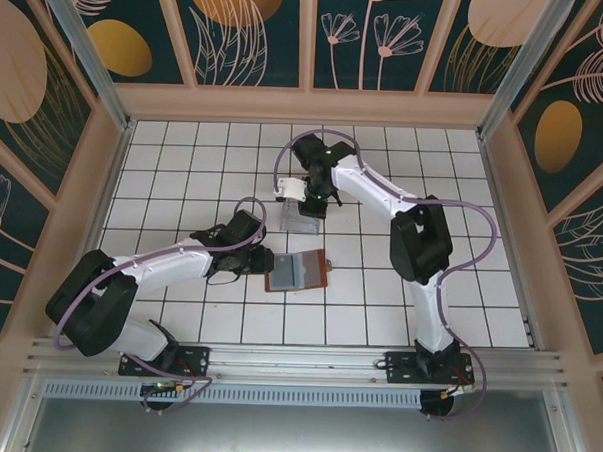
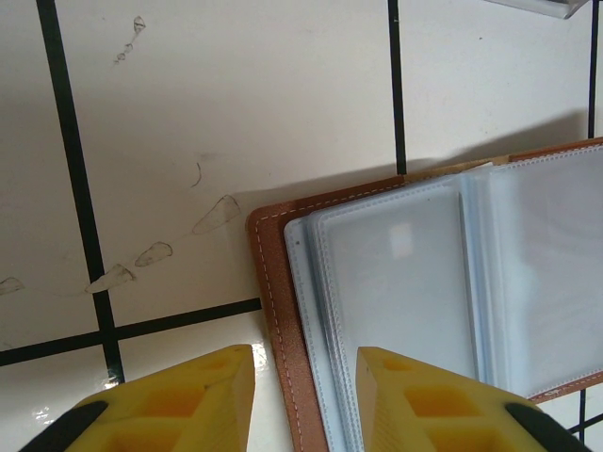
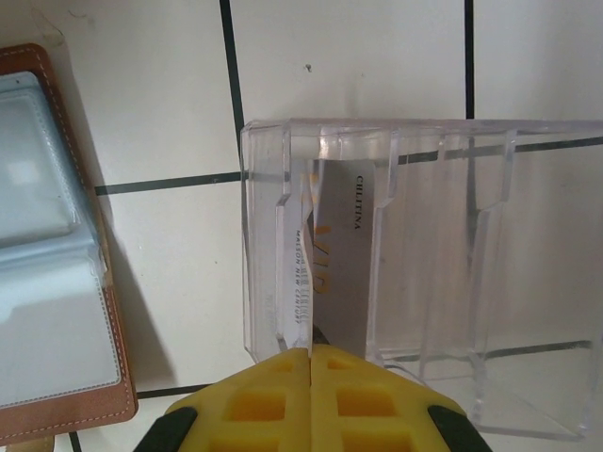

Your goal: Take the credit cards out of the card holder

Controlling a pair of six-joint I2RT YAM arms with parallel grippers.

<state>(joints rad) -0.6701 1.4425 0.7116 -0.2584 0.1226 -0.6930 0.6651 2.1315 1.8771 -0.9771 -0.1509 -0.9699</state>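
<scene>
The brown card holder (image 1: 297, 270) lies open on the tiles, its grey-blue clear sleeves (image 2: 405, 282) facing up. My left gripper (image 2: 303, 363) is open and straddles the holder's left edge (image 2: 273, 282): one yellow finger is over the bare tile, the other over the sleeves. In the top view this gripper (image 1: 260, 262) sits just left of the holder. My right gripper (image 3: 310, 353) is shut on the near edge of a pale lettered credit card (image 3: 344, 254), which stands upright in the first slot of a clear stand. No other cards show in the sleeves.
The clear acrylic tiered stand (image 3: 443, 282) has several open slots behind the card. It stands just behind the holder (image 1: 304, 224). The holder's edge (image 3: 118, 377) lies close to the stand's front. Wooden walls ring the white tiled floor (image 1: 449, 293).
</scene>
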